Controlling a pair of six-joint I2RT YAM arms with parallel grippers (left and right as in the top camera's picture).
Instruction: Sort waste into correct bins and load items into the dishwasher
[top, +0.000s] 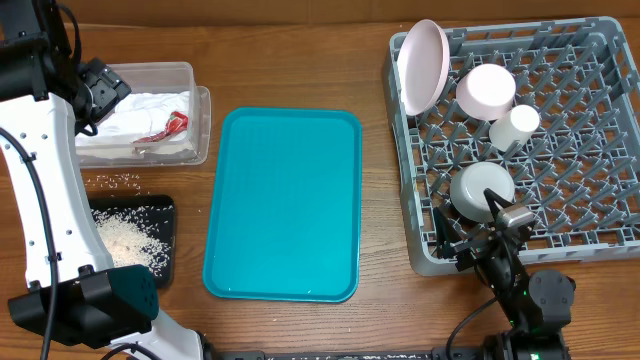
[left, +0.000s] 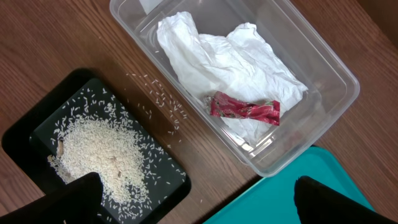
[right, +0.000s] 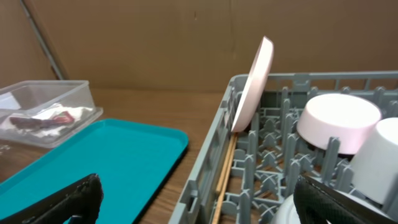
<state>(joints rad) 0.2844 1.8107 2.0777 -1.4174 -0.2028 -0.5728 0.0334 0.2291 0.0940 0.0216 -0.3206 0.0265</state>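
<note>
Left gripper and right gripper both gape empty; loose rice below my left could scatter if I sweep carelessly toward the black tray.

Table bears tub, black tray, teal tray, rack.

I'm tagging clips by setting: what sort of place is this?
Likely a staged dish-clearing bench, not a real kitchen: a grey dish rack, a tub of napkins and a black tray of rice on a table.
</note>
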